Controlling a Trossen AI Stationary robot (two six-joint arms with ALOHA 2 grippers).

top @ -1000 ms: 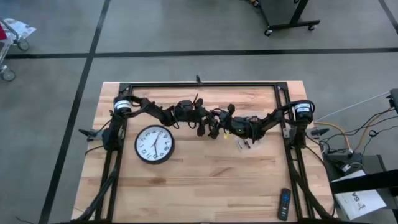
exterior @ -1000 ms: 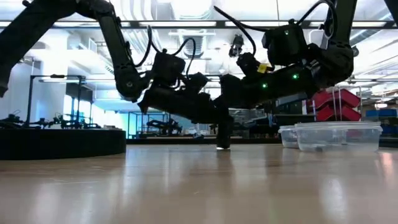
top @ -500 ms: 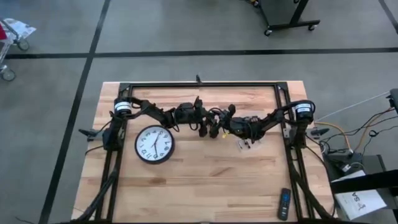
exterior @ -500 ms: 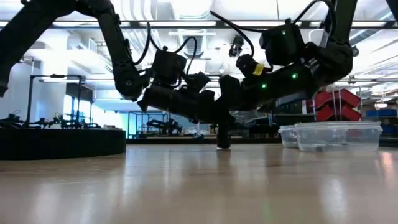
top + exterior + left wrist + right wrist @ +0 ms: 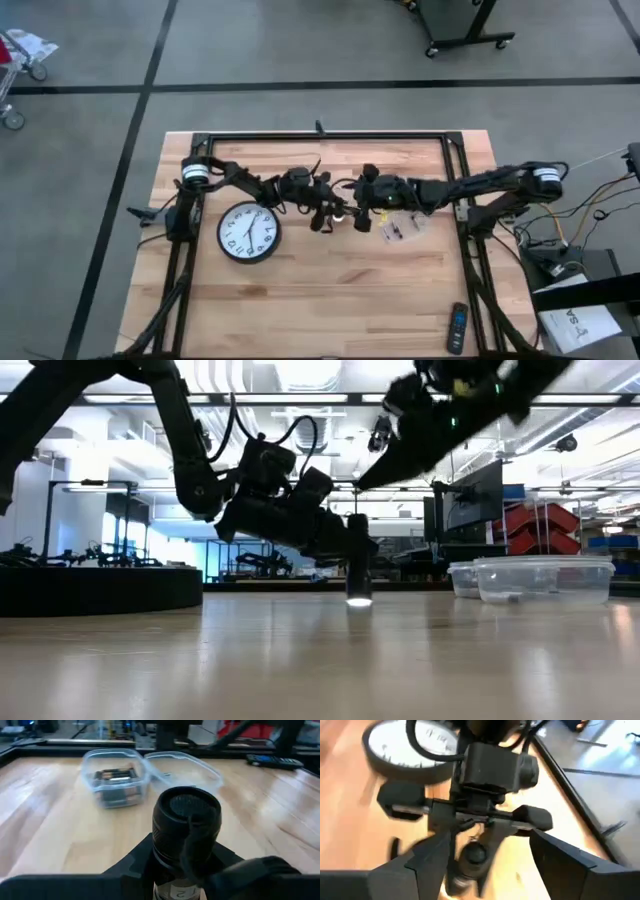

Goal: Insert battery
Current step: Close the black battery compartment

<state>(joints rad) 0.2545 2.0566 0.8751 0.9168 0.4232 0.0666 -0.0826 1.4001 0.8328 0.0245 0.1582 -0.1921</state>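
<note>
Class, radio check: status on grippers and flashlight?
Left gripper shut on flashlight, upright on table. Right gripper open, above it. Battery container beside, clear.

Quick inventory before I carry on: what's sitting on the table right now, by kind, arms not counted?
Wall clock: 1
Flashlight, upright in the left gripper: 1
Clear plastic container holding batteries: 1
Second clear container, lying beside the first: 1
Remote control: 1
Total: 5
</note>
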